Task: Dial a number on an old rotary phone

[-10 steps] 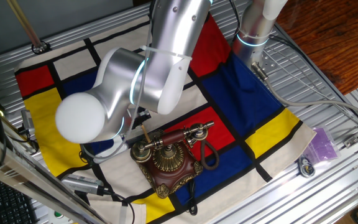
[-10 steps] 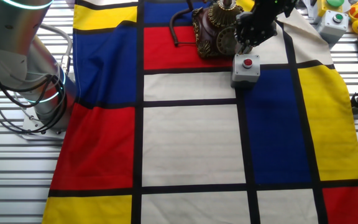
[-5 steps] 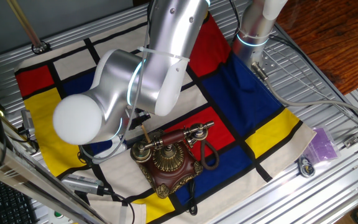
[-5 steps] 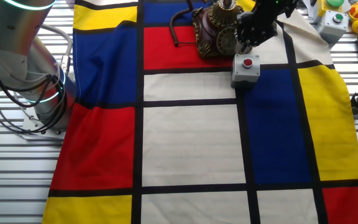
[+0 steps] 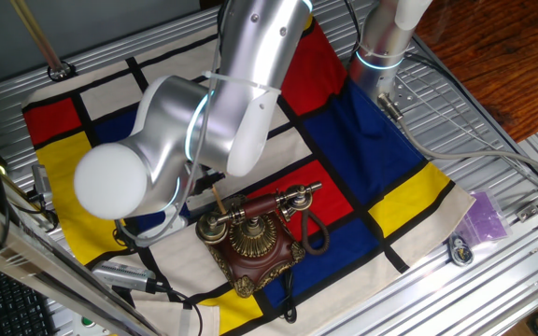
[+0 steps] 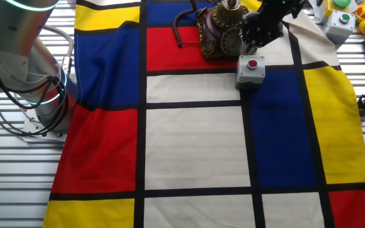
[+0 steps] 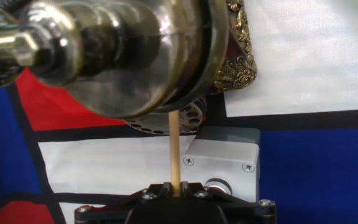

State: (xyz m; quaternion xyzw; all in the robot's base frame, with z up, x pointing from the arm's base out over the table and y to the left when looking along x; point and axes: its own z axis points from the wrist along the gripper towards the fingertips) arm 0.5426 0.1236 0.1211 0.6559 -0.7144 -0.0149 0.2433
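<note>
Ribbed aluminium slats form the desk (image 6: 18, 183), and over them lies a cloth (image 6: 195, 145) printed in red, blue, yellow and cream blocks split by black lines. On a red block near the cloth's edge stands the phone (image 5: 250, 245): a dark red-brown square base with carved edges, an ornate brass dial and cradle, and a handset (image 5: 261, 209) with brass ends resting across the top. A black cord (image 5: 314, 235) loops beside the base. In the other fixed view the phone (image 6: 220, 31) sits at the top of the picture, with a small grey box (image 6: 250, 71) bearing a red button just in front of it.

The arm (image 5: 204, 121), smooth silver with a rounded white cap, bends low over the phone. Its black gripper (image 6: 258, 28) hangs beside the dial. In the hand view the jaws are clenched on a thin pale wooden stick (image 7: 174, 149), which rises straight up from them to the perforated finger wheel of the dial (image 7: 166, 121), its tip hidden behind the blurred brass handset end. The grey box (image 7: 225, 160), with screws at its corners, lies just right of the stick.
</note>
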